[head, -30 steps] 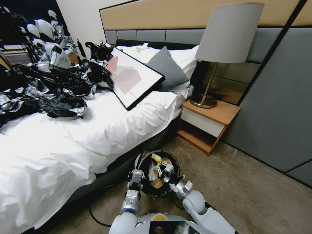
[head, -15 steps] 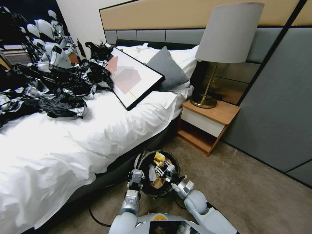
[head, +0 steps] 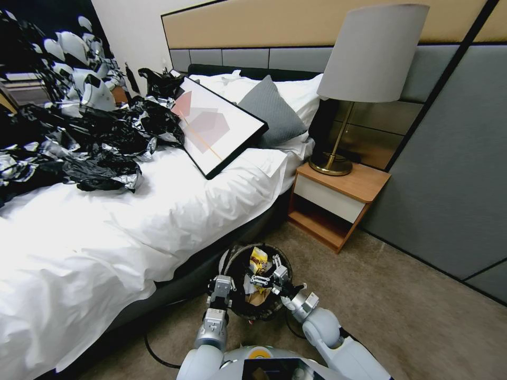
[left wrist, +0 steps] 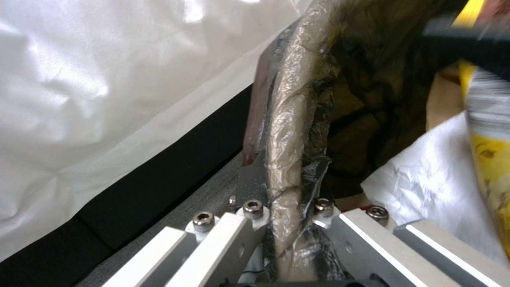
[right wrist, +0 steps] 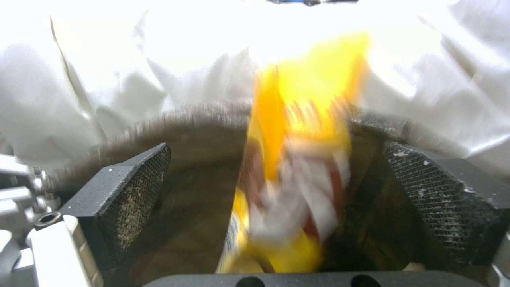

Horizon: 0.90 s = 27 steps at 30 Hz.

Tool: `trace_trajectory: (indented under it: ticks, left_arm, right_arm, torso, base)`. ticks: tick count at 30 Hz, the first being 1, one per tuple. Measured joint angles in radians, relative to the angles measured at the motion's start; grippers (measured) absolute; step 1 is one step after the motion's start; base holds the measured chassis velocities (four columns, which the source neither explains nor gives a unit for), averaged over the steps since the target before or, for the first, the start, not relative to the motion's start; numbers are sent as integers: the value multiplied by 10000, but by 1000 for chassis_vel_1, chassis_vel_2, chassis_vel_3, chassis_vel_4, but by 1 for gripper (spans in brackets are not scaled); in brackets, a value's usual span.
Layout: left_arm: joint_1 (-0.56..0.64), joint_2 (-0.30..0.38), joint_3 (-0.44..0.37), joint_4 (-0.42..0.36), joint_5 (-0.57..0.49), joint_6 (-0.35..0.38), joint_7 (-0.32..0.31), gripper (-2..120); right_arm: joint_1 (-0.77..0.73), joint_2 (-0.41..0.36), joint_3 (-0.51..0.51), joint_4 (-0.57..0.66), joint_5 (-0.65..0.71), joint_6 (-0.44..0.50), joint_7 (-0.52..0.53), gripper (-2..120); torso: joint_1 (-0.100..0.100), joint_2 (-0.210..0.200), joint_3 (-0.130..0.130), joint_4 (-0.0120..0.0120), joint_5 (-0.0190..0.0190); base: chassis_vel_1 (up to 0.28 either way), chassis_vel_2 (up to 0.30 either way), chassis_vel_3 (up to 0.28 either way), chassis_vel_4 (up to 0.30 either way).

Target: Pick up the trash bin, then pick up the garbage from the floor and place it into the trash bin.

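Trash bin (head: 232,301): rim pinched by left end effector (left wrist: 284,207). Yellow wrapper (right wrist: 297,159): seen between spread fingers of right end effector (head: 268,274), over the bin, contact unclear.

Even room light is illuminating the head view, with straight lines bowing toward the edges. In the right wrist view, the white bedding (right wrist: 159,48) is overexposing into glare and the yellow wrapper (right wrist: 297,159) is smearing with motion blur.

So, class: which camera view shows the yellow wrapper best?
The right wrist view: the yellow wrapper stands large between the open jaws. The head view shows it small in the trash bin; the left wrist view catches an edge.
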<state>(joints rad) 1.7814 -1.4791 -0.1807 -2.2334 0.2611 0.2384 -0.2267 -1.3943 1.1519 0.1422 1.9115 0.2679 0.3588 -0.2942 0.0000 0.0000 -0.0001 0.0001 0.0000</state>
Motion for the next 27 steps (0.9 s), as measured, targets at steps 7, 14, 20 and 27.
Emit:
trace_trajectory:
  ticks: [7,14,20,27]
  left_arm:
    - [-3,5,-55,31,-39,4,3,0]
    - [-18,3,-74,45,-40,36,-1,0]
    - [-6,9,-102,34,-40,50,-5,0]
    - [30,7,-147,-32,-41,54,-9,0]
  right_arm:
    - [-228,-66,509,634,-116,89,-46,100]
    - [-618,-59,1268,1499,-190,266,-66,100]
    - [-873,173,1753,2306,-102,328,26,100]
    - [-1032,478,2297,2911,-49,483,273,100]
  torso:
    - [0,0,0,-2,-1]
    - [0,0,0,-3,0]
    - [0,0,0,-1,0]
    - [0,0,0,-1,0]
  base:
    - [0,0,0,0]
    - [0,0,0,0]
    - [0,0,0,0]
    - [0,0,0,0]
